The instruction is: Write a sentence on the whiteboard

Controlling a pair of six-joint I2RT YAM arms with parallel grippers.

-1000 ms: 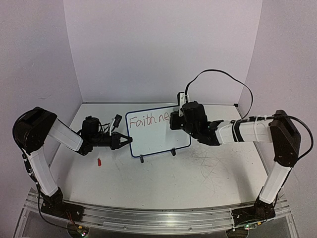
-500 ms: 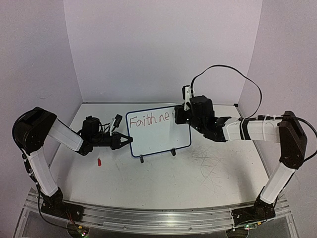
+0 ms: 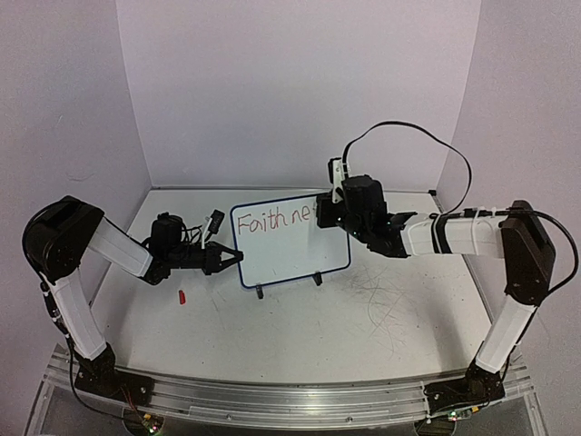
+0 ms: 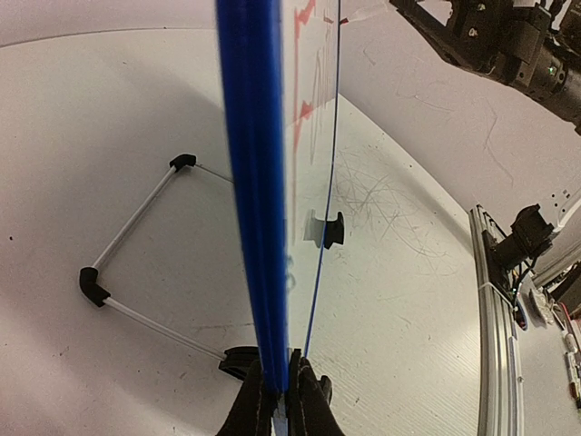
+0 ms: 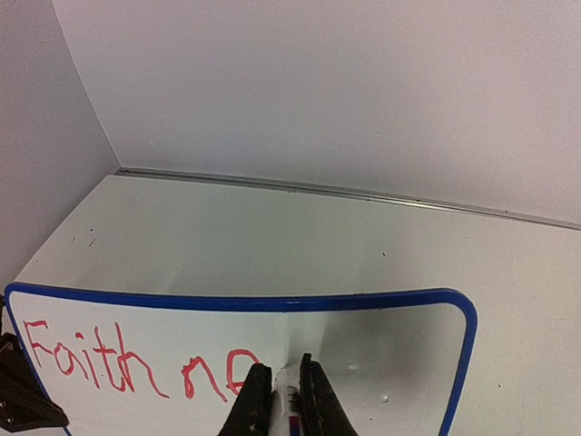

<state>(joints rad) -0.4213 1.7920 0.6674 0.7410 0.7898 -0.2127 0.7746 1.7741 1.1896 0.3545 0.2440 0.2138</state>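
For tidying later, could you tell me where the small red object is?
In the top view the small red object lies on the table, below the left gripper, left of the whiteboard.

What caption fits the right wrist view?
Right gripper holds a marker to the blue-framed whiteboard, red lettering reading "Faith ne".

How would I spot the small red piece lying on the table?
On the white tabletop, find the small blue-framed whiteboard standing mid-table. The small red piece lies left of its feet, beside the left arm. No other loose thing is red.
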